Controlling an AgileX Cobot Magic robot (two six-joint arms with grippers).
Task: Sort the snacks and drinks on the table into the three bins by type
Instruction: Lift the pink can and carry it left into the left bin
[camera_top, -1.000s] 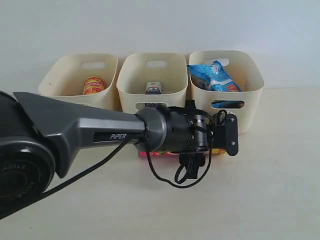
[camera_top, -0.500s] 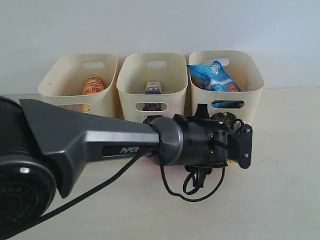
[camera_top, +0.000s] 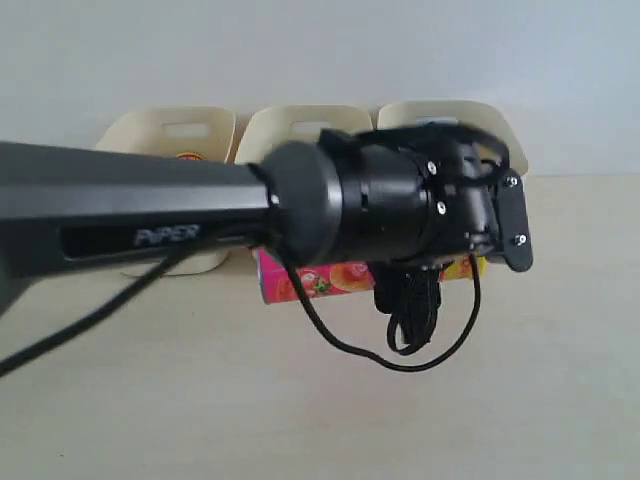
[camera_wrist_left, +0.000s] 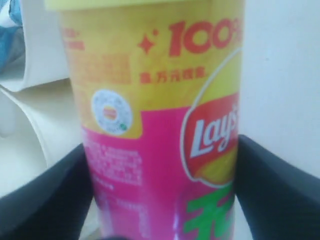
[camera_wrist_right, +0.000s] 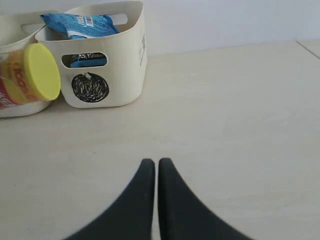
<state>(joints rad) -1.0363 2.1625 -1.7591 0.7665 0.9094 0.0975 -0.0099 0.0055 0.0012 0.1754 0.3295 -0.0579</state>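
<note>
Left hand (camera_wrist_left: 162, 200) clamps the pink-yellow chip tube (camera_wrist_left: 160, 100) sideways, just in front of the three bins (camera_top: 300, 120); right hand (camera_wrist_right: 156, 167) closed, empty. We judge the slick tube may pivot in the grip or strike a bin rim. Desk (camera_wrist_right: 225, 125): pale, faintly grained; wall (camera_top: 300, 50) plain white.

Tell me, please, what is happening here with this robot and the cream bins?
The robot is sorting snacks and drinks into three bins. The left arm has its jaws closed around the pink-yellow chip tube, holding it sideways just in front of the bins; it seems to be off the table. The right arm has its jaws shut and empty, low over bare table. The blue bag already lies in the circle-marked bin.
</note>
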